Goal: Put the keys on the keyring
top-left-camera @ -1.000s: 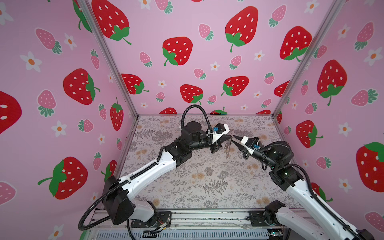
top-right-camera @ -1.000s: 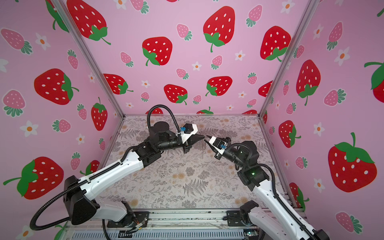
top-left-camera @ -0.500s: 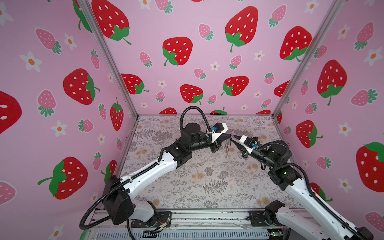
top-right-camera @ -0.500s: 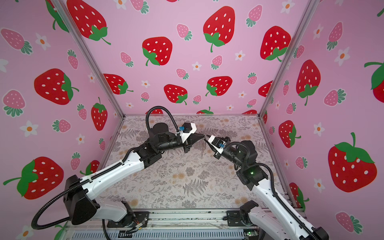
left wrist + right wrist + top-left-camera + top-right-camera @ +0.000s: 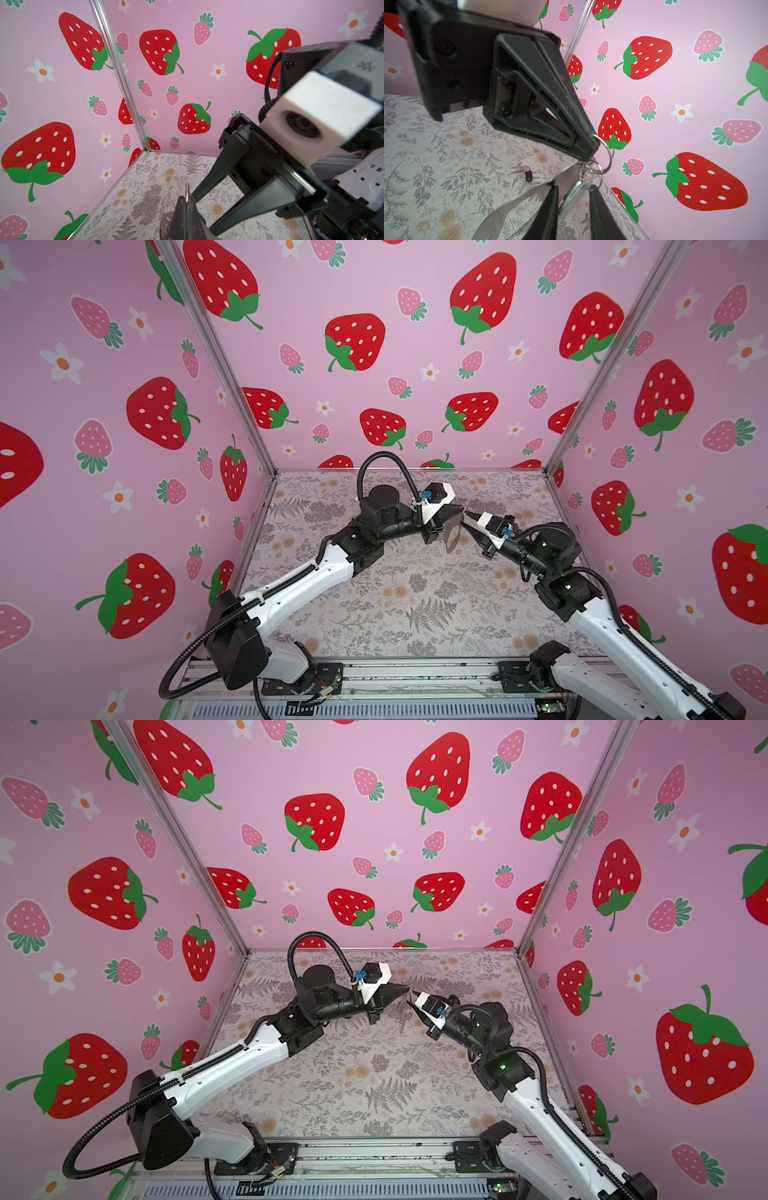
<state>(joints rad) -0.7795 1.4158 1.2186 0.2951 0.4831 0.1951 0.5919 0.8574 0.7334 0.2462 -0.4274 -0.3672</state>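
My left gripper (image 5: 593, 149) is shut on a silver ring (image 5: 605, 149) of the keyring, held in the air over the back of the table. The grey keyring plate (image 5: 451, 537) hangs below it, with small rings (image 5: 591, 166) at its top. My right gripper (image 5: 574, 192) faces the left gripper (image 5: 459, 512) tip to tip, jaws standing apart on either side of a round teal-rimmed disc (image 5: 574, 197) that hangs from the rings. One key (image 5: 527, 173) with a black head lies on the table below. In the left wrist view the ring (image 5: 187, 192) pokes out of the shut fingers.
The floral table (image 5: 374, 593) is walled by strawberry-print panels on three sides, with metal corner posts (image 5: 582, 406). Both arm bases sit on the rail (image 5: 395, 676) at the front edge.
My right gripper has barely moved, its tips still at the hanging keyring. The left arm has stayed almost still, holding the ring.
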